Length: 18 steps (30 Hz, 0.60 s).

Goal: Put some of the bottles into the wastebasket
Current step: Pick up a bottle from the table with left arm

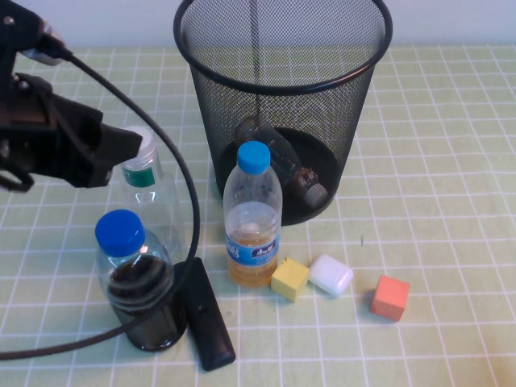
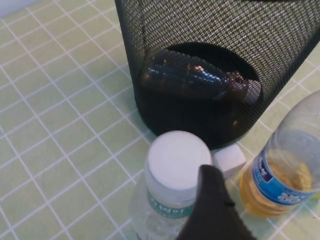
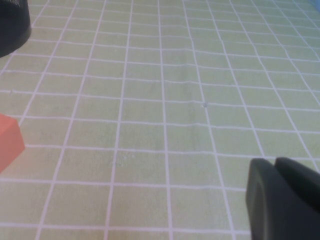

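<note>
On the table [image 1: 451, 161], the left tool [image 2: 212, 210] hovers at the tall green-banded bottle's [image 1: 145, 189] white cap; I cannot tell how wide it is parted. The right tool [image 3: 280, 197] is closed, empty, above bare table. Farther back, the small bottle [image 1: 282, 165] lies inside the wastebasket [image 1: 282, 48].

small bottle [image 1: 284, 165] in wastebasket [image 1: 282, 48], taller bottle [image 1: 147, 189] left
</note>
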Available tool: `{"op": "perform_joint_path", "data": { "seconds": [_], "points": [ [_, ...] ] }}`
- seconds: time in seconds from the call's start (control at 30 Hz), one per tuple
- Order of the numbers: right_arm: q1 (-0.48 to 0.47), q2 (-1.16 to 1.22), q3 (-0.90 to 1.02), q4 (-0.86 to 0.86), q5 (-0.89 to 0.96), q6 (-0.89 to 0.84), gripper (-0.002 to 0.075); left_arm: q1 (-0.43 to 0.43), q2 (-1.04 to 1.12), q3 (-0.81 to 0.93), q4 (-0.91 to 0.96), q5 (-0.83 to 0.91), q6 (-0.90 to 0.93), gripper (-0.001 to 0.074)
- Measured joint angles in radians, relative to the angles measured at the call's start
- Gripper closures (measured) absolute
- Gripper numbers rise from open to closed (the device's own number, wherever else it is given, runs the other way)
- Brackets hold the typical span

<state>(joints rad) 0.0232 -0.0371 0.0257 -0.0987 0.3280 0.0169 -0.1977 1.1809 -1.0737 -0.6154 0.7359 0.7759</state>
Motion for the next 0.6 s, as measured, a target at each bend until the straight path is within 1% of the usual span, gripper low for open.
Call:
{"op": "perform_joint_path", "data": {
  "seconds": [0.07,0.17,0.47,0.6],
  "points": [
    [0.000,0.000,0.000,0.000,0.000,0.000,0.0734,0.000,0.020,0.000,-0.027,-0.014,0.011,0.0303],
    [0.000,0.000,0.000,0.000,0.000,0.000,0.0734,0.000,0.045,0.000,-0.047,-0.046,0.019,0.0275],
    [0.000,0.000,0.000,0.000,0.000,0.000,0.0734,-0.010,0.091,0.046,-0.223,-0.209,0.112,0.0264],
    [0.000,0.000,0.000,0.000,0.000,0.000,0.0734,-0.010,0.141,0.046,-0.277,-0.229,0.140,0.0264]
  ]
}}
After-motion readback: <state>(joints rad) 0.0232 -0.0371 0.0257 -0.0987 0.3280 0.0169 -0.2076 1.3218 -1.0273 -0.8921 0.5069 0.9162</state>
